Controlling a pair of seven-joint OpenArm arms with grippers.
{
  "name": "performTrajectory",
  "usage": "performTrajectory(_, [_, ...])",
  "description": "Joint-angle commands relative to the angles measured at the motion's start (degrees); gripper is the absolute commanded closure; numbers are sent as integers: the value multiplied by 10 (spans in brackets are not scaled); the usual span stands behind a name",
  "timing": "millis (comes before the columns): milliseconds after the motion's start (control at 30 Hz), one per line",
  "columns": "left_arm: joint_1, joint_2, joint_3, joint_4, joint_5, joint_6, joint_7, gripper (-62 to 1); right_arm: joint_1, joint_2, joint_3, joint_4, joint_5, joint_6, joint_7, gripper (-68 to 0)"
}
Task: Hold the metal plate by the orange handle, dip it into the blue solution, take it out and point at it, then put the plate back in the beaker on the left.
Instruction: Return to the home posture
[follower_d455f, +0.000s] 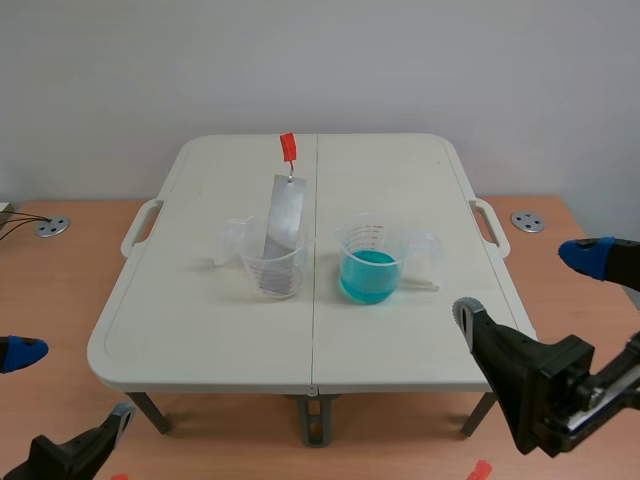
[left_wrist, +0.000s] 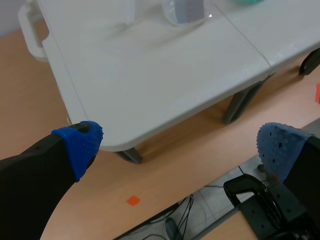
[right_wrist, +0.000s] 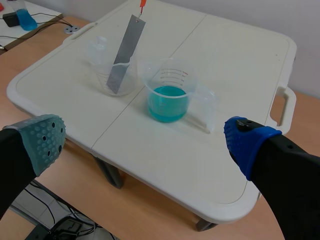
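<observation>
Metal plate (follower_d455f: 284, 215) is what you're after, and neither pincer has it. Your right pincer (right_wrist: 145, 142) hangs spread wide and empty off the near right corner of the white counter (follower_d455f: 380, 180), with both beakers ahead of it. Your left pincer (left_wrist: 180, 146) is likewise wide apart with nothing in it. It sits low beside the counter's near left corner, well apart from everything on top.

Nearest ahead of the right pincer is the beaker of blue solution (follower_d455f: 369, 262), just right of the counter's centre seam (only partly filled, from what shows). Left of the seam stands the clear left beaker (follower_d455f: 272, 268), with no liquid that I can see. The plate rests in that one, foot at the bottom and leaning on the rim, so the orange handle (follower_d455f: 288, 147) sticks up well above both beakers. I'd judge it is propped that way to leave you an open approach to the handle from above. The beakers stand near each other without touching, which should keep the carry short. No step of the task is done; reaching the handle comes first.
</observation>
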Motion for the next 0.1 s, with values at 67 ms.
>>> performTrajectory(67, [-3,-2,0,1,-6,-1,0,-623,3,4,5,10,5,-2,9,-663])
